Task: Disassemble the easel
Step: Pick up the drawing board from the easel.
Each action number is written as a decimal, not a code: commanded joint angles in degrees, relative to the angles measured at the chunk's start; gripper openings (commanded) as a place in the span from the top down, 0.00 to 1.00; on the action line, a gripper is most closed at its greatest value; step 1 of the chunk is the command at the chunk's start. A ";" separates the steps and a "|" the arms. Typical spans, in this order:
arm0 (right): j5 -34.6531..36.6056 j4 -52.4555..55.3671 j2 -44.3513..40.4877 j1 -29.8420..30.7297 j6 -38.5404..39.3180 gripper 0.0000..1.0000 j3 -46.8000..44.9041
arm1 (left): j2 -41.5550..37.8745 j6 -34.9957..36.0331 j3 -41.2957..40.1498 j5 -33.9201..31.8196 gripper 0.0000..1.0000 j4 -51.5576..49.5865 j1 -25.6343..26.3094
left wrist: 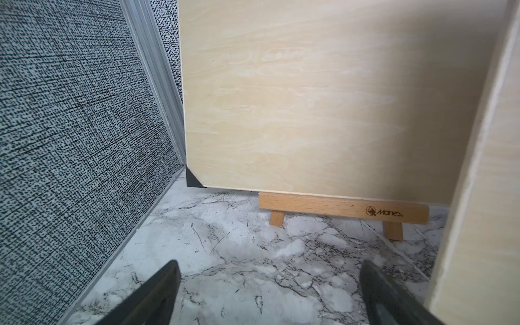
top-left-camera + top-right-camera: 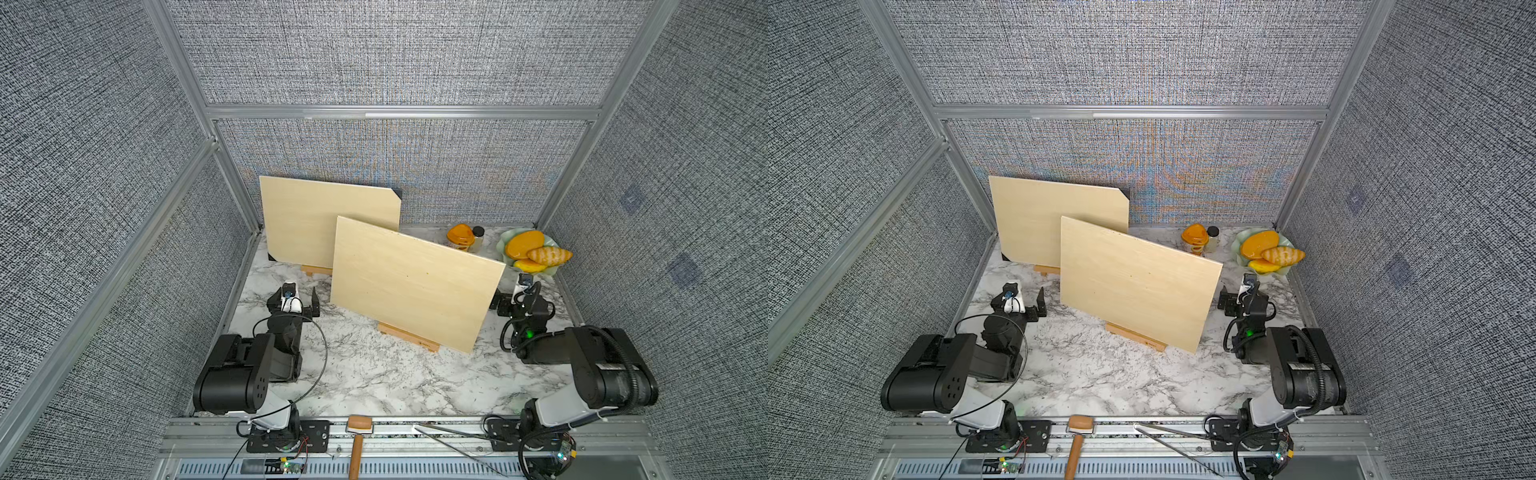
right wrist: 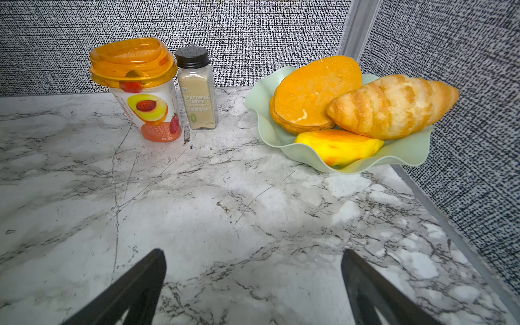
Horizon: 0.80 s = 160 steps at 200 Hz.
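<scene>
Both top views: front board [image 2: 415,286] on easel [image 2: 409,334] runs crosswise between left gripper [image 2: 294,300] and right gripper [image 2: 515,297]; both spread wide, empty.

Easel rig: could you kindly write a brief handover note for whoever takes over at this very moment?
Grippers: the left gripper has jaws open, empty, low over the table, facing the rear easel. The right gripper has jaws open, empty, facing the cup and bread bowl.
Things: the front board stands on the front easel mid-table; the rear board stands on its easel near the back wall.
Done: nothing visibly apart.
Left: probably lift a board off, then take its easel apart.
</scene>
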<state>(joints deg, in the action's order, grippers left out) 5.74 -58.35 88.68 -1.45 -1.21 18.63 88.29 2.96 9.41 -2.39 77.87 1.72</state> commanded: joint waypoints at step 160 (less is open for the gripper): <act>-0.37 -0.10 -0.13 -0.12 -0.19 0.01 0.09 | -0.31 -0.59 0.17 0.10 0.01 -0.16 -0.11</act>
<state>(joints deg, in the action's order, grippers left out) 5.72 -58.35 88.68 -1.48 -1.23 18.63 88.27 2.72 9.41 -2.42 77.87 1.72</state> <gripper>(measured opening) 0.990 0.993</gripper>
